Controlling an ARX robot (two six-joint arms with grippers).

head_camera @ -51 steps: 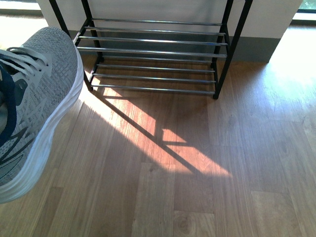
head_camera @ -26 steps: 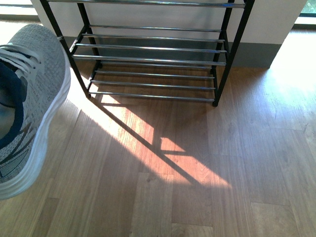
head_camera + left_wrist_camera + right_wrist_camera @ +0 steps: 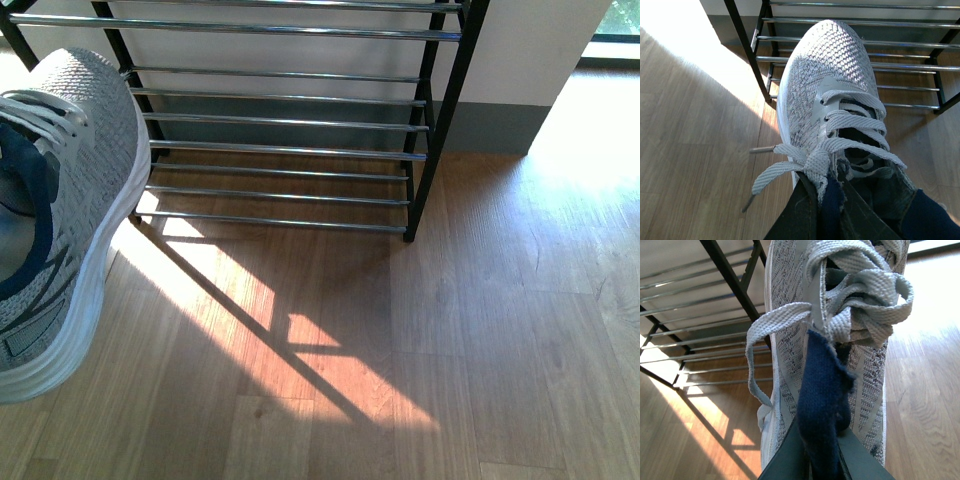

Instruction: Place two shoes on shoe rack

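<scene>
**A:** Which step is this?

**B:** The carry, I judge. The tall black metal shoe rack [image 3: 441,110] with thin silver rods stands at twelve o'clock in the front view, on a brown wooden plank floor [image 3: 480,330]. None of the rods in view bears a shoe.

**A:** How many of each?

**B:** One rack, two shoes. A grey knit sneaker [image 3: 70,180] with white sole and navy lining hangs at nine o'clock, toe toward the rack. The left gripper [image 3: 826,202] has its dark fingers pinched on the sneaker's navy tongue. The second grey knit sneaker [image 3: 867,375] hangs from the right gripper [image 3: 822,452], clamped likewise on its tongue.

**A:** Next?

**B:** Probably carry each toe over a tier, lower the sole flat across the rods, then release.
</scene>
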